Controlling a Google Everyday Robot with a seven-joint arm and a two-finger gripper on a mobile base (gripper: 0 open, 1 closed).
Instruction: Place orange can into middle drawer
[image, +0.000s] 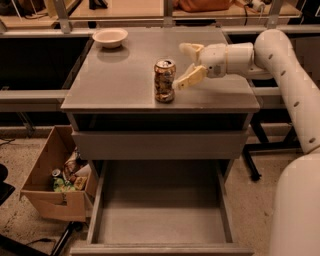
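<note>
The orange can (164, 80) stands upright near the front edge of the grey cabinet top (120, 80). It has a mottled orange-brown body and a silver top. My gripper (183, 66) is open just to the right of the can, its cream fingers (190, 78) spread and close to the can's side, not closed on it. The white arm reaches in from the right. Below, the middle drawer (161, 214) is pulled wide open and its flat grey floor is bare.
A cream bowl (110, 37) sits at the back left of the cabinet top. A closed grey drawer front (160, 145) lies under the top. A brown cardboard box (55, 182) with trash stands on the floor at the left.
</note>
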